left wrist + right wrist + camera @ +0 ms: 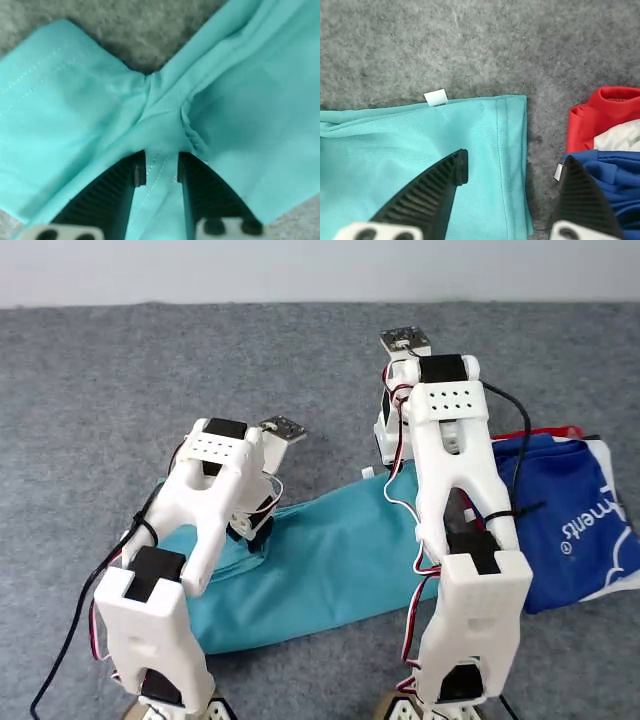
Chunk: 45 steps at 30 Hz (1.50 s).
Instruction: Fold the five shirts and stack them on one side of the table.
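A teal shirt lies stretched across the grey table between the two arms. My left gripper is down at its left end, part open around a bunched fold of the teal shirt that wrinkles at the fingertips. My right gripper hovers open over the shirt's right hem. One finger is above the teal cloth and the other is above the blue shirt. A small white tag sticks out at the hem. To the right sits a pile with a blue shirt on top and a red shirt beneath.
A strip of white cloth shows under the blue shirt at the right edge. Bare grey carpet-like table surface spreads across the back and left. Both arm bases stand at the front edge.
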{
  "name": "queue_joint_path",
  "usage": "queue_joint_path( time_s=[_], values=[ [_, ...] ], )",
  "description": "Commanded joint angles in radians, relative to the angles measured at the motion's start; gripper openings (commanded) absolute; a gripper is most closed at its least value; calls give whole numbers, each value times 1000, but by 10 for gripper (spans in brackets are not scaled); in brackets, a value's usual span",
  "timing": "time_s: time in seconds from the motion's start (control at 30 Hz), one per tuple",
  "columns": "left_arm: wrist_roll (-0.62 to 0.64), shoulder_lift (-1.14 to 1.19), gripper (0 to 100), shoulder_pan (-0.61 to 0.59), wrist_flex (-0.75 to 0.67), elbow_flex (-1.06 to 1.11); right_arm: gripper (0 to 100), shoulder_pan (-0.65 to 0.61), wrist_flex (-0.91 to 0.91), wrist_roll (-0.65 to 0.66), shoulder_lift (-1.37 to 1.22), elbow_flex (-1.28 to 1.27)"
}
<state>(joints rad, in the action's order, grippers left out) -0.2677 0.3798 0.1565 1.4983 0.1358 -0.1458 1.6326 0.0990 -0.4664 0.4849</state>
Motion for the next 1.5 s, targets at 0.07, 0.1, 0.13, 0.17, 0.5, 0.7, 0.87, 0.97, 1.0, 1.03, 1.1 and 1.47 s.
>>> queue_joint_path(
  time_s=[0.07,0.1,0.13,0.17,0.5,0.7,0.87,0.97,1.0,1.03,1.1,1.47],
  values=[
    [-2,0,111,-9,-14,-30,296,1,8,-6,76,41],
    [-2,-6,111,-17,-9,-38,296,1,8,-6,76,41],
    [-2,-9,111,-28,-3,-45,296,1,10,-6,76,41],
    [-2,-11,111,-37,21,-61,296,1,10,-6,76,41],
    [-3,-178,114,-146,250,-280,296,1,39,-6,74,41],
    [-2,-201,115,-190,241,-285,296,21,79,-6,77,41],
    [64,-141,116,-261,157,-291,296,38,79,-6,81,41],
    [63,-38,116,-288,161,-340,296,39,77,6,81,41],
    [61,-3,116,-288,172,-380,296,38,77,21,76,41],
    [60,34,116,-288,186,-432,296,35,77,25,74,41],
    [46,114,116,-288,213,-549,296,33,76,28,73,41],
    [34,477,116,-450,256,-931,296,39,77,29,73,41]
  ],
)
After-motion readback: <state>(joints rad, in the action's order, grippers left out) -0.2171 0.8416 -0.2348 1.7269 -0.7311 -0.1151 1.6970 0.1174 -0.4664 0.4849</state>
